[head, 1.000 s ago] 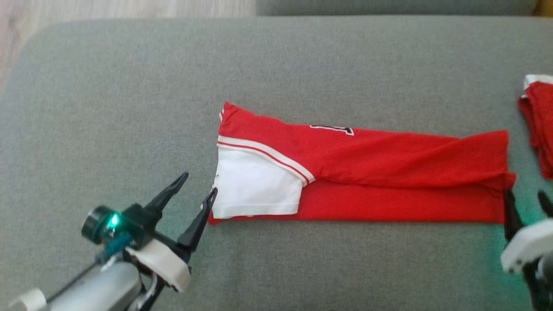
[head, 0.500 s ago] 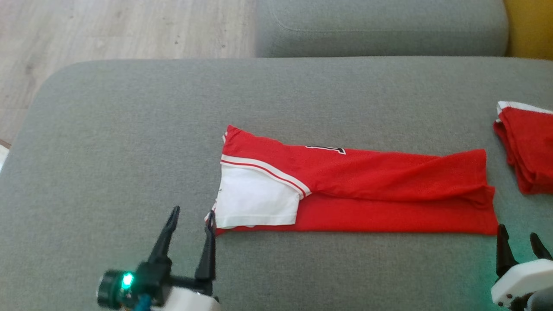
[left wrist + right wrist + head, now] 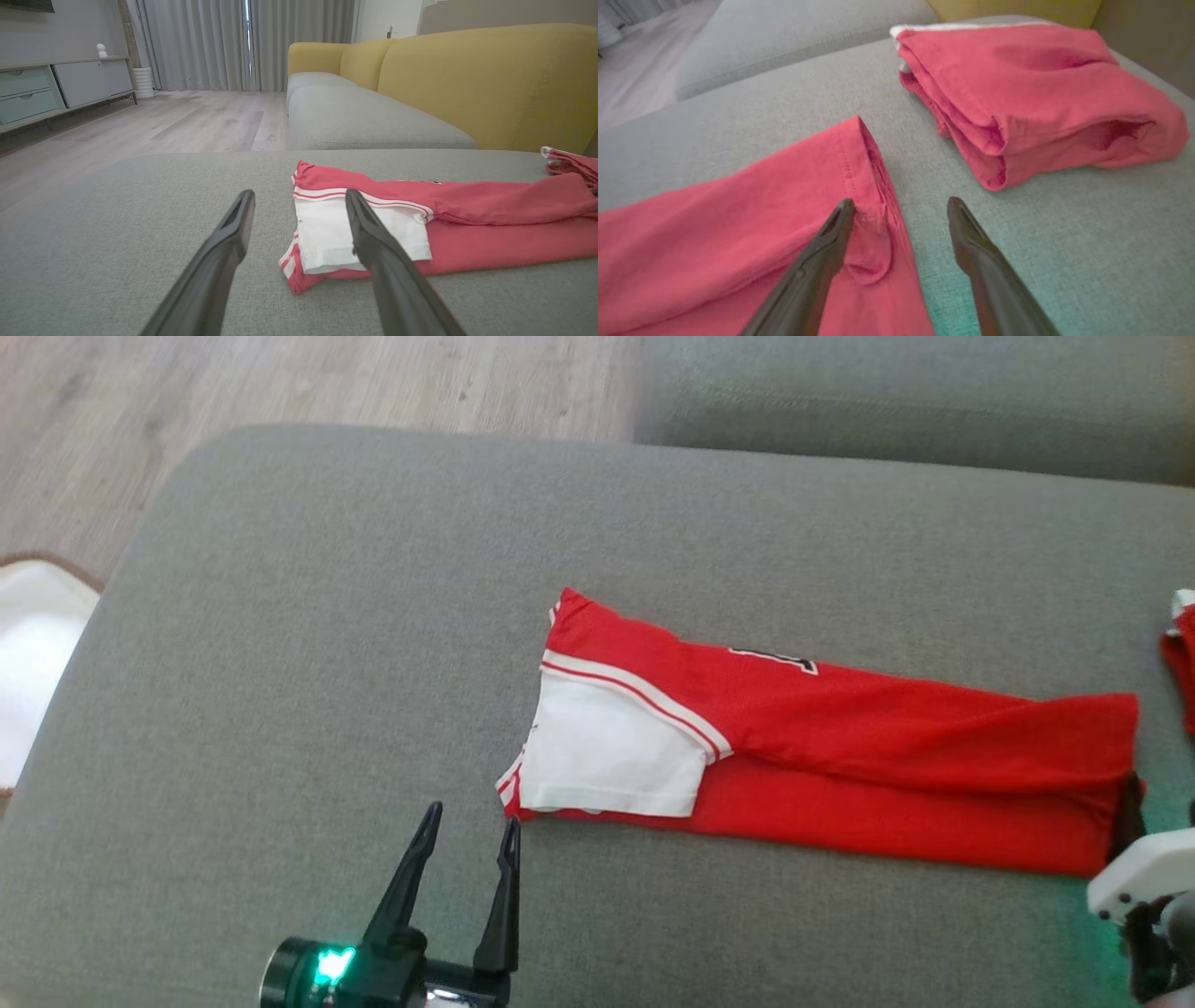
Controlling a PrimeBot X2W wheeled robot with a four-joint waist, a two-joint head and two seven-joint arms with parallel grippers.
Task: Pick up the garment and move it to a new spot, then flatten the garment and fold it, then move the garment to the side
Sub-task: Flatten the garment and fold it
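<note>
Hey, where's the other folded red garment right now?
The folded red garment lies at the right edge of the head view on the grey cushion, apart from the long jersey, just ahead and right of the right gripper.

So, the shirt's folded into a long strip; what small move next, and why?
Probably close the right gripper on the hem corner of the shirt: its open jaws straddle it, while the open left gripper waits just short of the sleeve-end corner.

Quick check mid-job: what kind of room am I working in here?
Most likely a home living room. There is a yellow-backed sofa with grey seat cushions, floor-length curtains above a wood floor, and a low sideboard along the wall.
</note>
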